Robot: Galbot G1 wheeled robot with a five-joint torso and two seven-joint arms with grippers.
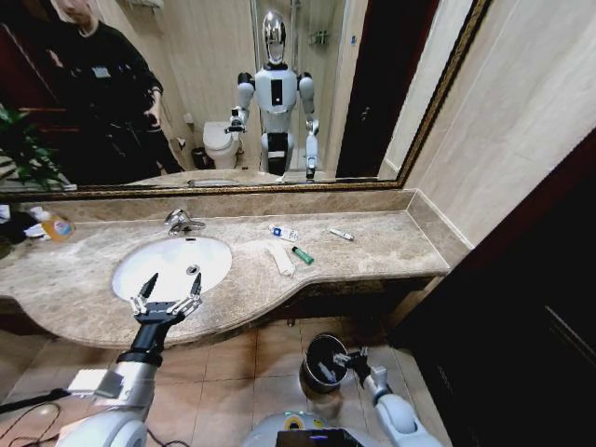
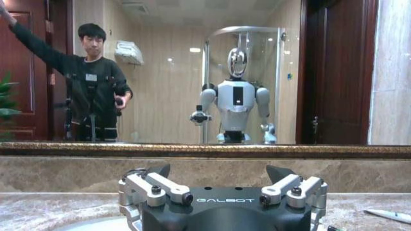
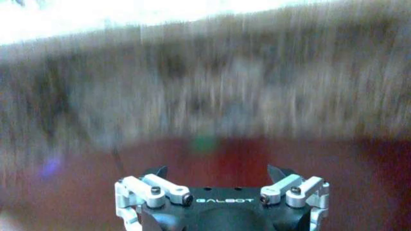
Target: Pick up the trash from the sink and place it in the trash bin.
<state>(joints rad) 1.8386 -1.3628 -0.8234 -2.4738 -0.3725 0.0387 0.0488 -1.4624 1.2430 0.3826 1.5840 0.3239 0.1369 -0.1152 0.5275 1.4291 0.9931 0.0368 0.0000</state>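
The beige marble counter [image 1: 372,247] crosses the middle of the head view, with the white oval porcelain sink [image 1: 172,265] left of centre and the trash on the marble to its right, not in the bowl: a flat white strip [image 1: 280,258], a blue-labelled white sachet [image 1: 284,233], a small green-capped piece [image 1: 303,255] and a white tube [image 1: 341,235]. The left gripper [image 1: 168,296], jaws spread wide, hovers at the sink's near rim; the strip, its long axis running towards the mirror and slightly leftward, lies to its right, nothing between. At lower centre, the right gripper [image 1: 346,359], spread too, hangs over the small round black trash bin [image 1: 324,363] on the floor.
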